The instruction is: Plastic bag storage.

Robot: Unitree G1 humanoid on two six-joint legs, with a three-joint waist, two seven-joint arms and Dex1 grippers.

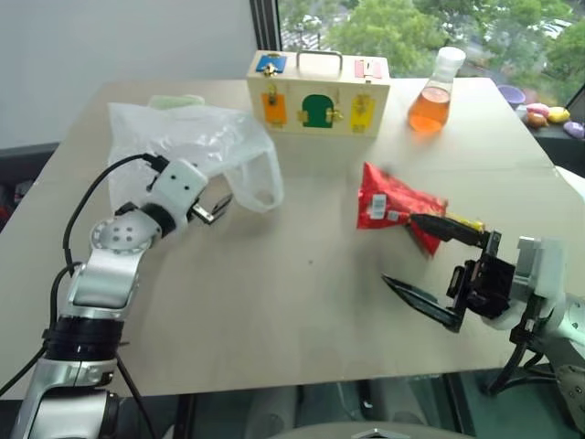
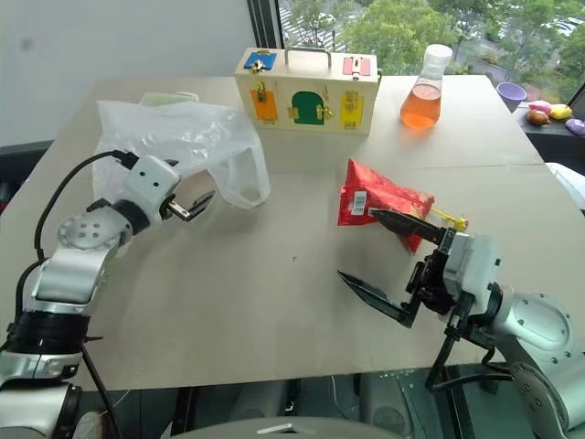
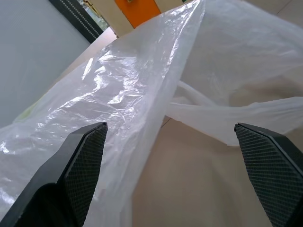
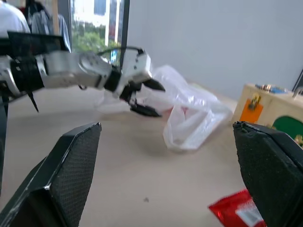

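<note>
The plastic bag (image 1: pixel 187 137), thin, crinkled and translucent white, lies on the far left of the table with a loop handle (image 1: pixel 259 187) spread toward the middle. My left gripper (image 1: pixel 213 208) hovers just in front of the bag beside that handle, open and holding nothing. In the left wrist view the bag (image 3: pixel 142 90) lies close ahead between the spread fingers (image 3: pixel 80 165). My right gripper (image 1: pixel 399 249) is open over the near right of the table, far from the bag. The right wrist view looks across at the bag (image 4: pixel 189 113) and the left gripper (image 4: pixel 142 97).
A red snack packet (image 1: pixel 393 203) lies just beyond my right gripper. A wooden latch box (image 1: pixel 317 91) and a flask of orange liquid (image 1: pixel 431 96) stand at the back. A folded pale green cloth (image 1: pixel 175 101) lies behind the bag. The table (image 1: pixel 302 302) is bare in the middle.
</note>
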